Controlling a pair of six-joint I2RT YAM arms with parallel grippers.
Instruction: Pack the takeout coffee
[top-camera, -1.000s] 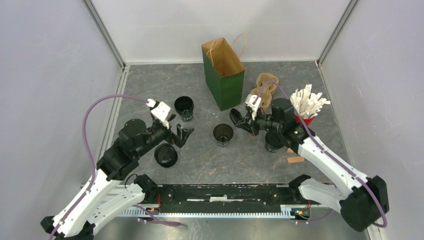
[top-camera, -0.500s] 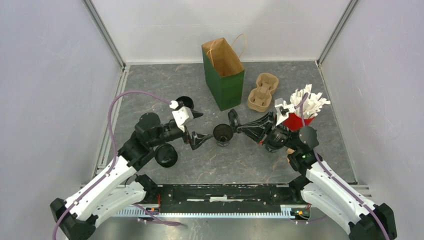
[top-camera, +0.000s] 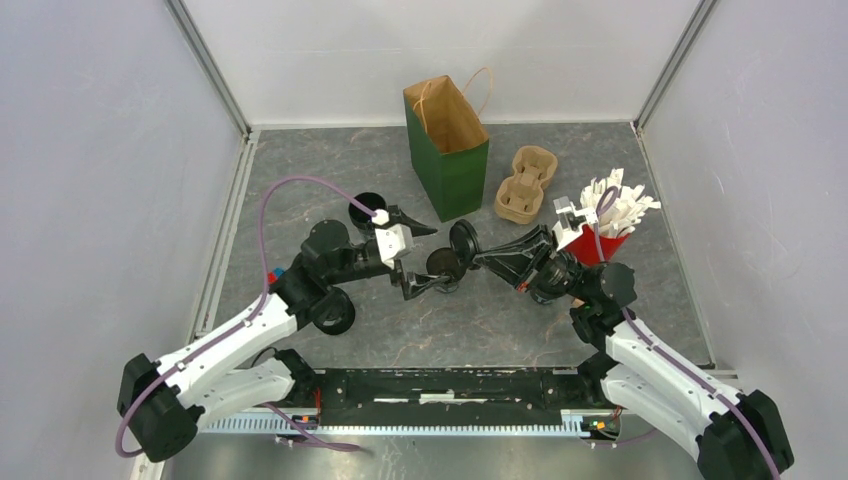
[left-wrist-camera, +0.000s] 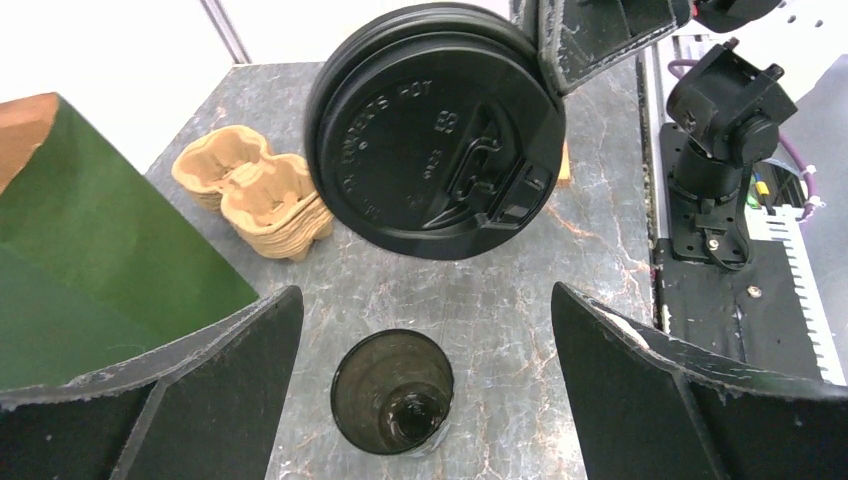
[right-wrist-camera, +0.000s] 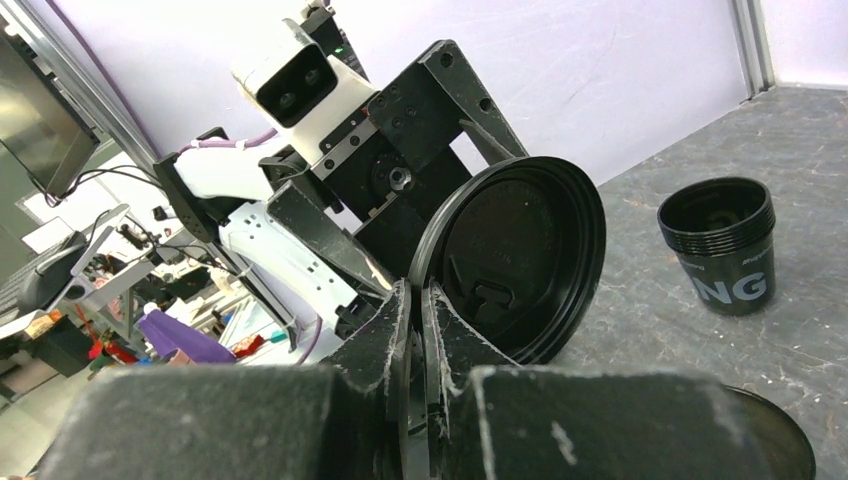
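Observation:
An open black coffee cup (top-camera: 445, 266) stands mid-table without a lid. My left gripper (top-camera: 436, 260) is open, its fingers high above the table. My right gripper (top-camera: 480, 256) is shut on the rim of a round black lid (top-camera: 462, 243), held on edge just right of and above the cup. The lid (left-wrist-camera: 435, 130) fills the upper left wrist view; in the right wrist view the lid (right-wrist-camera: 520, 255) stands up from the right gripper (right-wrist-camera: 420, 310). Another open cup (right-wrist-camera: 722, 245) stands behind the left arm.
The green paper bag (top-camera: 447, 150) stands open at the back, the tan cup carrier (top-camera: 525, 185) to its right. A red cup of white packets (top-camera: 605, 215) is beside my right wrist. A lidded cup (top-camera: 335, 310) sits under the left arm.
My left gripper swung right and now faces the lid. My right gripper lifted the lid higher.

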